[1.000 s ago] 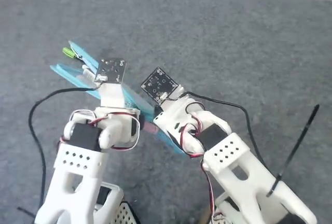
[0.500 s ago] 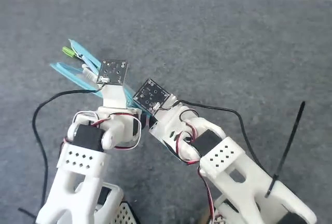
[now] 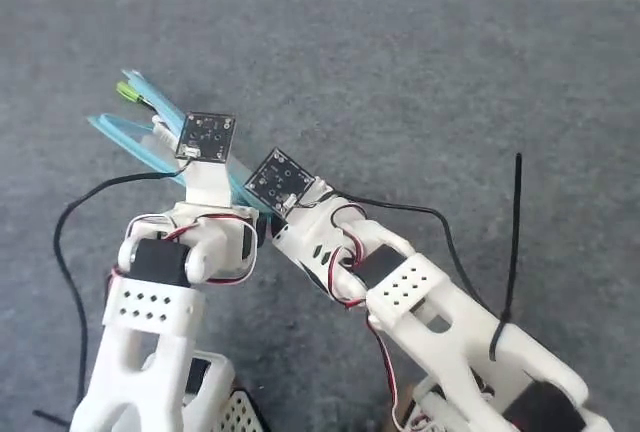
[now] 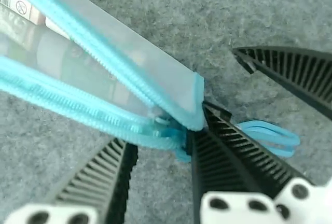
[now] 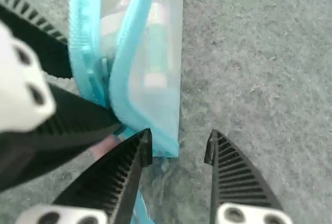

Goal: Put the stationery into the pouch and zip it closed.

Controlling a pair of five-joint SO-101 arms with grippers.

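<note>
Shows rough, matt grey cloth, carpet-like in its nap, across the tabletop (image 3: 450, 82). Looks smooth, faintly glossy and translucent in the plastic of the pouch (image 5: 161, 42), bordered by turquoise woven tape carrying moulded plastic zip teeth (image 4: 67, 102). Reads as matt black plastic, ribbed on the inner faces, in the jaws of the right gripper (image 5: 178, 140). Appears as smooth, slightly shiny white plastic on the arm shells (image 3: 140, 352).

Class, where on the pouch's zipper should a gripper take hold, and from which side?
Probably the blue pull loop: it sticks out free past the corner of the pouch, so come from that end and pinch across the loop.
</note>
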